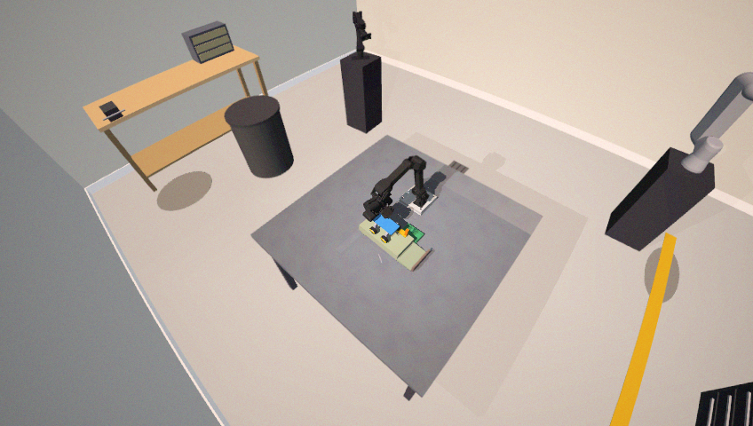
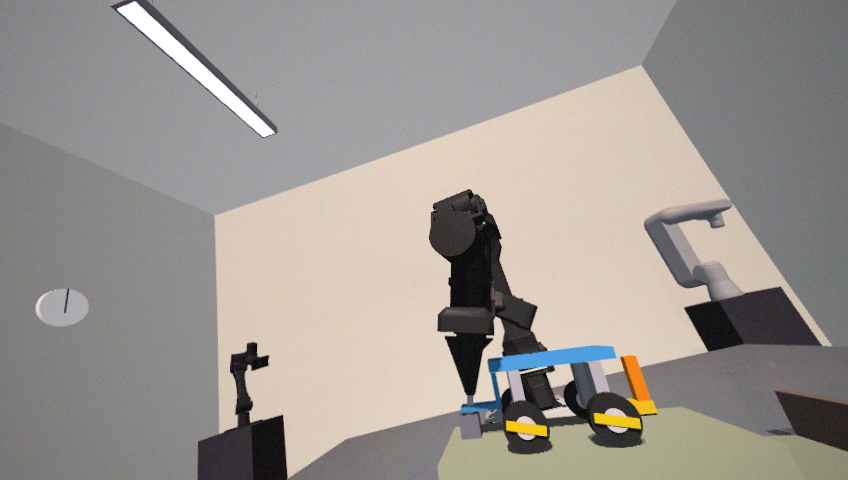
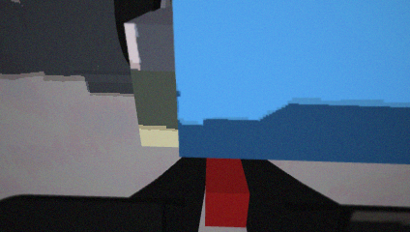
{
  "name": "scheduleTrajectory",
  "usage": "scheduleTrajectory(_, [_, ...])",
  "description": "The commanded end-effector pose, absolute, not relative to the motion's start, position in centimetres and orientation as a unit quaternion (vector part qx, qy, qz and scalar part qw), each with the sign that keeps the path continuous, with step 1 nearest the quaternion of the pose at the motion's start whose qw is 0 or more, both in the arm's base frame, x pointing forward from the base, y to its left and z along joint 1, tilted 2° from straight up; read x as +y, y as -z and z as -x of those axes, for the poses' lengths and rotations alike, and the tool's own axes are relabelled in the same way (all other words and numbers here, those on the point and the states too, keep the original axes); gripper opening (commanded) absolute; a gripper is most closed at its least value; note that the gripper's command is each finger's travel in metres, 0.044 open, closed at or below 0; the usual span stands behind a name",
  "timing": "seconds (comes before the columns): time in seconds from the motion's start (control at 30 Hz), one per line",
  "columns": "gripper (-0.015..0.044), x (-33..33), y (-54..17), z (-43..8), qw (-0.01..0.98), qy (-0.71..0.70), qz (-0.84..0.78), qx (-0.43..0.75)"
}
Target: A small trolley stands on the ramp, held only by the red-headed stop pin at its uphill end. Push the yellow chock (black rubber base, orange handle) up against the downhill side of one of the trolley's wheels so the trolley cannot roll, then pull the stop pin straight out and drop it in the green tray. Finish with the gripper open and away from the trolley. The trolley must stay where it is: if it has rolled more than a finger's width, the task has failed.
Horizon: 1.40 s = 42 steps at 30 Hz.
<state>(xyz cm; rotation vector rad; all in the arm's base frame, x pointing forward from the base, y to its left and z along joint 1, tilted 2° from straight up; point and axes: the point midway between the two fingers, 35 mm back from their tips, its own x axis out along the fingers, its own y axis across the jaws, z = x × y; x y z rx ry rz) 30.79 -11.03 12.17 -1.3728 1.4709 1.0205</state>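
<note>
The trolley, with a blue deck (image 1: pixel 386 224) (image 2: pixel 553 357) (image 3: pixel 290 53), stands on the pale green ramp (image 1: pixel 410 256) (image 2: pixel 702 440). The chock (image 1: pixel 404 232) (image 2: pixel 636 380), orange handle up, stands on the ramp by the far wheel's downhill side. The trolley hides its base, so contact is unclear. My gripper (image 2: pixel 469 393) (image 3: pixel 220 152) points down at the uphill end, shut on the red head of the stop pin (image 2: pixel 470 400) (image 3: pixel 227 210). Its thin shaft shows below my fingertips, above the grey block (image 2: pixel 470 425) and the blue tongue. The green tray (image 1: pixel 417 232) lies beside the ramp.
A brown end board (image 1: pixel 421 259) (image 2: pixel 818 416) stands at the ramp's low end. The arm's white base plate (image 1: pixel 429 202) is on the grey table (image 1: pixel 448 295), behind the trolley. The trolley deck is very close to my fingers in the wrist view.
</note>
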Motion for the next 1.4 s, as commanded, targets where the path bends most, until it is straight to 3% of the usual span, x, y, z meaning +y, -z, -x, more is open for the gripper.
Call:
scheduleTrajectory(0.0, [0.0,-11.0,-12.6,-30.8,0.427,-0.408,0.551,0.589])
scheduleTrajectory(1.37, [0.0,-10.5,-14.3,-30.7,0.427,-0.408,0.551,0.589])
